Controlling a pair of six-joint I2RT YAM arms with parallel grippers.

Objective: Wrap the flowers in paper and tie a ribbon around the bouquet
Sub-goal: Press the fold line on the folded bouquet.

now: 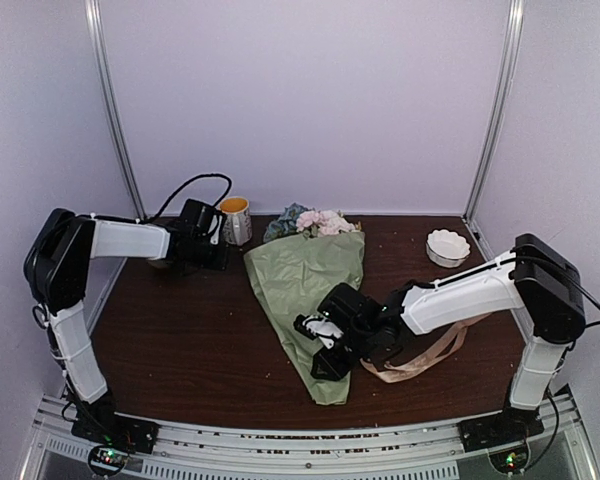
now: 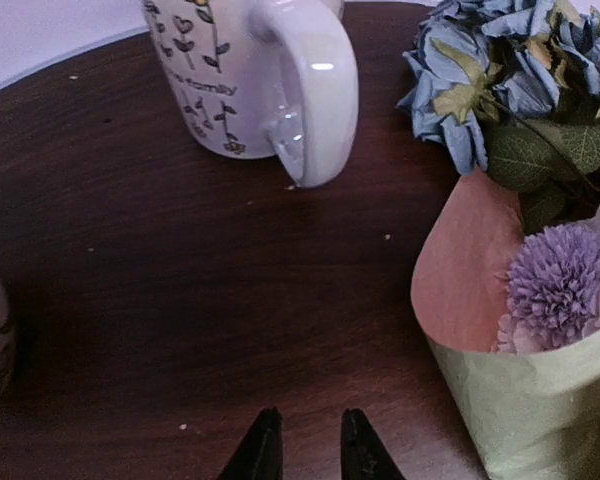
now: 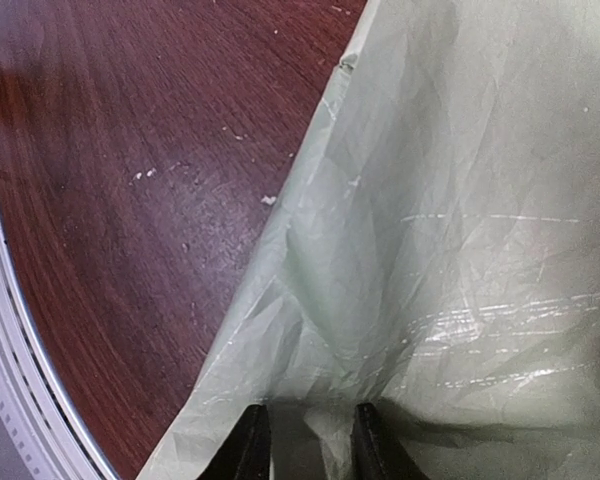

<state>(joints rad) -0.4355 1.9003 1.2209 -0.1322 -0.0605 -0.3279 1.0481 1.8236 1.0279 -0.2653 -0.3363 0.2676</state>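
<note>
Wrist views alone show right jaws seemingly pinching paper [image 3: 460,200]; left jaws slightly parted, empty.

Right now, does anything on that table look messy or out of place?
The ribbon lies in loose loops beside the bouquet, not tied round it, partly under the right arm. The paper is creased near the right gripper.

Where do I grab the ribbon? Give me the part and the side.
Take the ribbon at its loose loop lying just right of the narrow end of the bouquet. Come straight down from above and pinch across its width: it is a thin flat band on the table, so a sideways approach would probably slide it.
</note>
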